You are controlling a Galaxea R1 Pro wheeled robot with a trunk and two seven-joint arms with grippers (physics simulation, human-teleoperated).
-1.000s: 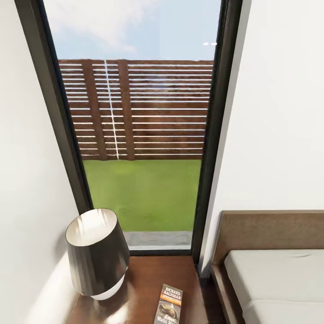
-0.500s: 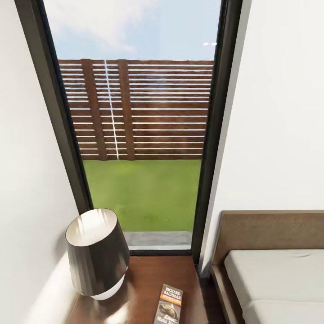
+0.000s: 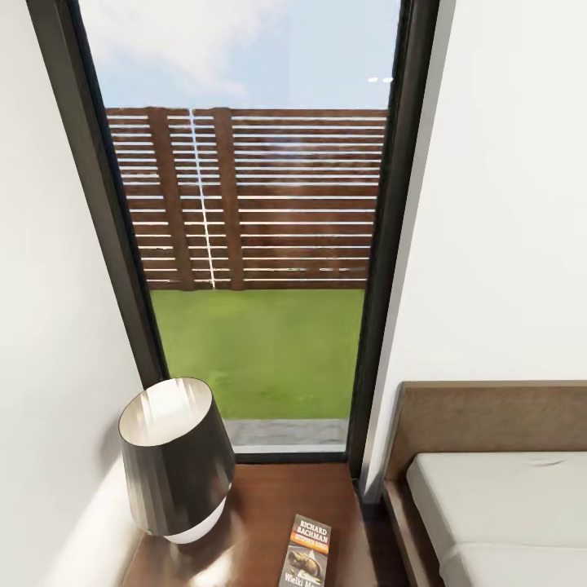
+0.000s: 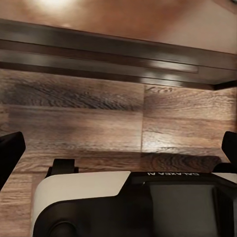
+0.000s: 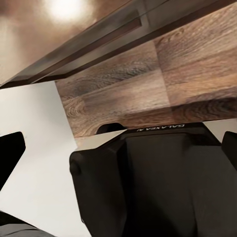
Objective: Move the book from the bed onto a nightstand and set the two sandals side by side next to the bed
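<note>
Head view. The book (image 3: 307,553) lies flat on the glossy top of the nightstand (image 3: 269,505), near its front right part, cover up, partly cut off by the lower frame edge. A lamp (image 3: 175,456) with a dark shade stands on the same top beside it, apart from the book. The bed (image 3: 505,514) sits just beside the nightstand, pale mattress bare where we can see it, headboard against the wall; the tall window (image 3: 253,228) rises behind. We judge the book step done. The sandals remain to be dealt with.

Handling note, as judgement: the book looks thin, light and somewhat flexible. If it had to be lifted again off the slick top, we would pinch it across a long edge, or slide it to overhang first. The sandals, being flat and soft, should be taken by the sole edge or by the strap.

Left wrist view. We see the left gripper (image 4: 118,153) above the wood-plank floor (image 4: 98,113); its dark fingertips sit at opposite frame edges, so the jaws stand wide apart, with nothing between them.

Right wrist view. The right gripper (image 5: 118,148) likewise: jaws spread wide, holding nothing, with floor and the robot's own body beyond.
</note>
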